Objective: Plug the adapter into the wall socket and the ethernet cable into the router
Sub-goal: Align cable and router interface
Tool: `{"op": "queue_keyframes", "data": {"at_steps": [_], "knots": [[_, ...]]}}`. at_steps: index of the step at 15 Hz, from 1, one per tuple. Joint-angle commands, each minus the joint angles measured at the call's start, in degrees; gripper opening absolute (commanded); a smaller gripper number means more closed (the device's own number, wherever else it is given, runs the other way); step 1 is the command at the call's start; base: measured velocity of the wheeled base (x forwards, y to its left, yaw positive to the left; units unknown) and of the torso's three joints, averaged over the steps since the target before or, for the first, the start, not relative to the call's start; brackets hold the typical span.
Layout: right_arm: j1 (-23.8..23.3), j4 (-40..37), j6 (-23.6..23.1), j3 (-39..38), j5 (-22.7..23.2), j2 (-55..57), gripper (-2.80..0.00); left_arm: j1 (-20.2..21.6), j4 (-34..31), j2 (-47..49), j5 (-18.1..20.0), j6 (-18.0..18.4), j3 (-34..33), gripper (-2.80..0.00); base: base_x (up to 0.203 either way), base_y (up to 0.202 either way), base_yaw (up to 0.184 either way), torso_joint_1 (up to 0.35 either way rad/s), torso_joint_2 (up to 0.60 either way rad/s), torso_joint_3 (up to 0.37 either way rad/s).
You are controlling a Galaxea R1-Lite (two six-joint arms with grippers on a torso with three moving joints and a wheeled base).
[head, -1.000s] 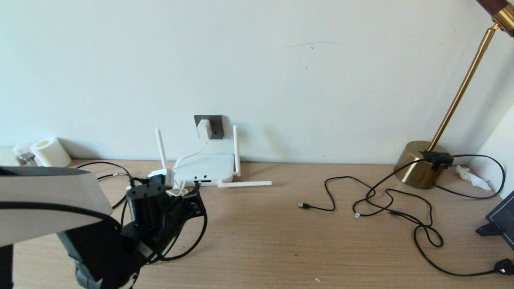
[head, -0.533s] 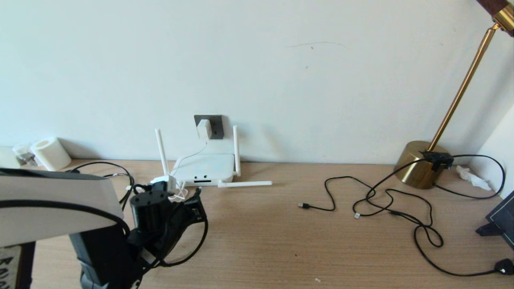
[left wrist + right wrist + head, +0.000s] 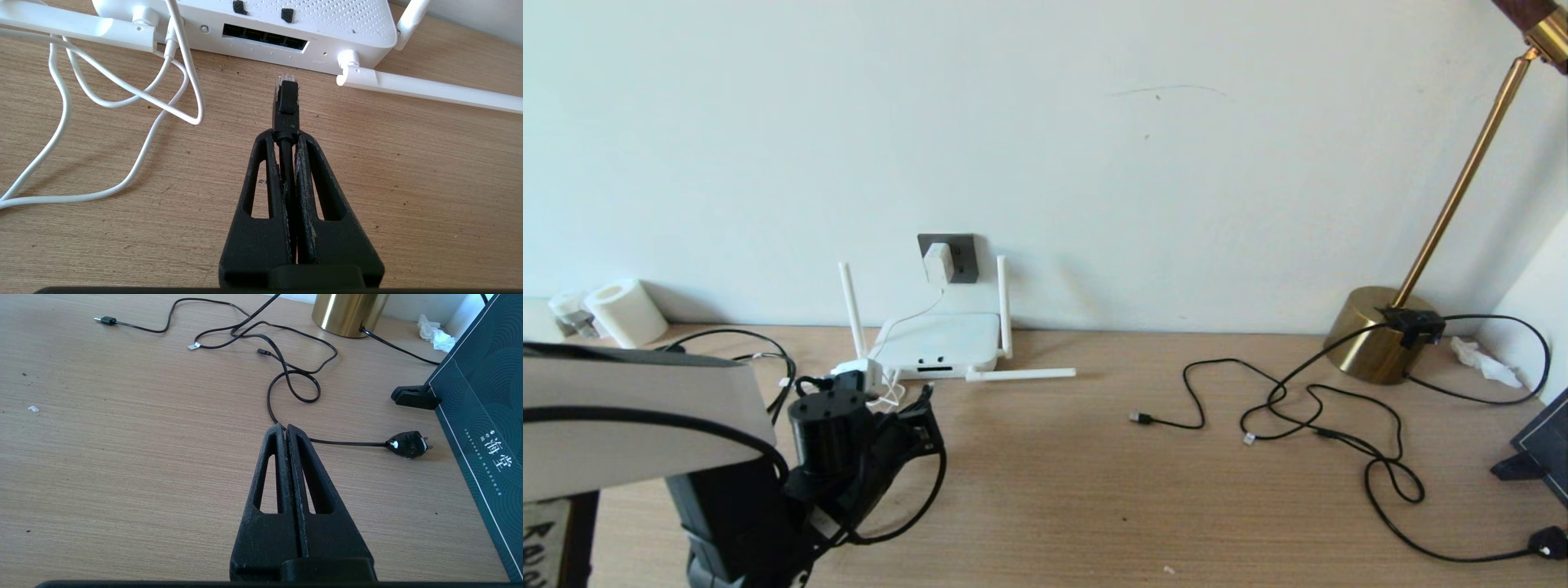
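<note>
The adapter (image 3: 937, 262) is seen seated in the wall socket (image 3: 956, 257), with its thin white cord (image 3: 135, 92) draped down to the bench (image 3: 1094, 490) and looped at about 9 o'clock of the router's front edge; that half of the task is judged done. The router (image 3: 941, 341) lies flat against the wall directly below the socket, its dark port strip (image 3: 264, 36) turned toward the robot, presumably so that a plug can be pushed straight in. The ethernet cable (image 3: 285, 102) is pinched just behind its clear-tipped plug by the left end effector (image 3: 287, 136), whose fingers are clenched on it; the plug is held level, low over the bench, pointed at 12 o'clock toward the ports, close to them but apart. The grip so near the tip is judged to keep the plug stiff for insertion. The slack of the cable is seen looped around the left arm in the head view. The right end effector (image 3: 286, 430) is clamped on nothing and parked over the bench, well to the 3 o'clock side, near loose thin black cables (image 3: 286, 371) and a brass lamp base (image 3: 1376, 331). What remains is judged to be a short, straight advance with careful alignment to one port.
</note>
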State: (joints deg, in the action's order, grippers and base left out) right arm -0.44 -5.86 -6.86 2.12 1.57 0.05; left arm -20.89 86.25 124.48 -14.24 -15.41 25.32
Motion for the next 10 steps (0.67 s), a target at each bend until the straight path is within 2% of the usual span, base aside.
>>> {"op": "queue_keyframes", "data": {"at_steps": [1, 10], "knots": [[0.0, 0.0, -0.1, 0.0, 0.0, 0.0, -2.8, 0.0, 0.5, 0.3, -0.1, -0.1, 0.4, -2.8, 0.0, 0.0, 0.0, 0.0, 0.0, 0.0], [0.0, 0.0, -0.1, 0.0, 0.0, 0.0, -2.8, 0.0, 0.5, -0.2, -0.3, 0.8, 1.0, -2.8, 0.0, 0.0, 0.0, 0.0, 0.0, 0.0]]}}
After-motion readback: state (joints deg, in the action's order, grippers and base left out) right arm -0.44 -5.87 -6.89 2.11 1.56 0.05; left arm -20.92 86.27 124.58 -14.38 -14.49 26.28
